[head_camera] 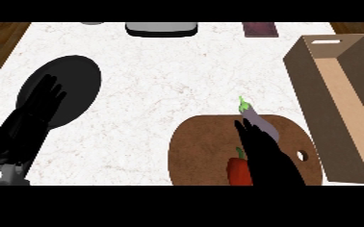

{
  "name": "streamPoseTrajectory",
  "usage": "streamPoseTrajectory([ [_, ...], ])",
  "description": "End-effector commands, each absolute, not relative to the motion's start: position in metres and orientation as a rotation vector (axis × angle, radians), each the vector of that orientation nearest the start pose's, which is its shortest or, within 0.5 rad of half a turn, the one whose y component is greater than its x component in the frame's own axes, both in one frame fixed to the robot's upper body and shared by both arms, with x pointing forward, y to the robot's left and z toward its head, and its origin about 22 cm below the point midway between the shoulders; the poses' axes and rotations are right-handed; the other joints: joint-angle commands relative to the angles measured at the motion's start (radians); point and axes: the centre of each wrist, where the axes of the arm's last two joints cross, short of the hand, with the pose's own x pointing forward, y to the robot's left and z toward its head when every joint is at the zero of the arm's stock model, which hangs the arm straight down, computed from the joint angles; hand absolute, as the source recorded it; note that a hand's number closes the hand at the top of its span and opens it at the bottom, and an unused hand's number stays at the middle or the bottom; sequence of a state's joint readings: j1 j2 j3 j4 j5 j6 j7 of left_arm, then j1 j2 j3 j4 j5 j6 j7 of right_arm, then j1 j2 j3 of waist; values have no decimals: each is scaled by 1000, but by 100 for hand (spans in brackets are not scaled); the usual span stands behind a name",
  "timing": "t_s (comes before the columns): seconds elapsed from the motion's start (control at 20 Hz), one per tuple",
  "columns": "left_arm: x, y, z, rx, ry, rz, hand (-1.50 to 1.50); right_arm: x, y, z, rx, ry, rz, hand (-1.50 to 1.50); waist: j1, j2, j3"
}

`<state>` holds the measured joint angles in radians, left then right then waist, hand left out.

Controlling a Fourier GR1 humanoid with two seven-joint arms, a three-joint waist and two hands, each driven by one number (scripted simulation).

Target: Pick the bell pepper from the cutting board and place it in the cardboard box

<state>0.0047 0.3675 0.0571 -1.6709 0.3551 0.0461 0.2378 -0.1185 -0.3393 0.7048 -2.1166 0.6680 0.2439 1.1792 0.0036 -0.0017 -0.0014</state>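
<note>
We find the bell pepper (239, 170) low on the cutting board (202, 149), a red body with a short green stem pointing up the view, partly hidden behind our right hand (266, 158). That hand lies over the board just to the pepper's right, its fingers stretched forward and straight, so it is open and holds nothing; whether its side touches the pepper we cannot tell. Just beyond the fingertips an eggplant (257, 120) lies slantwise on the board's far edge, its green cap toward the desk (177, 77). The cardboard box (334, 91) stands to the right of the board, near it, with its long opening facing up. Our left hand (32, 120) rests open at the left, over a dark round plate (74, 77), well apart from everything the task needs.

We judge the step in hand to be the approach to the grasp. To do it well, we would shift the right hand left until the pepper sits between thumb and fingers, keeping the fingertips short of the eggplant so it is not nudged off the board. We would close around the pepper's body, not its stem, then lift clear of the board before carrying it right, high enough to pass the box's near wall.
</note>
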Motion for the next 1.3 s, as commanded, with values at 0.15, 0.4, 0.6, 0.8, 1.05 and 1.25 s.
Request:
streamPoseTrajectory([
  [0.15, 246, 303, 57, 43, -1445, 47, 0, 188, -119, 114, -794, -813, 1017, -150, 0, 2, 0],
  [0.4, 251, 308, 50, 70, -1448, 54, 0, 184, -121, 112, -818, -771, 1004, -150, -9, 1, 0],
  [0.6, 237, 320, 53, 47, -1429, 51, 0, 185, -123, 107, -833, -733, 1026, -150, -2, -1, 0],
  [0.8, 246, 323, 63, 72, -1438, 56, 0, 193, -115, 103, -828, -725, 1023, -150, -2, 0, 1],
  [1.05, 245, 320, 64, 52, -1445, 37, 0, 190, -124, 88, -810, -700, 1049, -150, -5, 0, 1],
  [1.25, 244, 317, 59, 75, -1435, 49, 0, 186, -119, 72, -810, -668, 1056, -150, -5, 0, 1],
])
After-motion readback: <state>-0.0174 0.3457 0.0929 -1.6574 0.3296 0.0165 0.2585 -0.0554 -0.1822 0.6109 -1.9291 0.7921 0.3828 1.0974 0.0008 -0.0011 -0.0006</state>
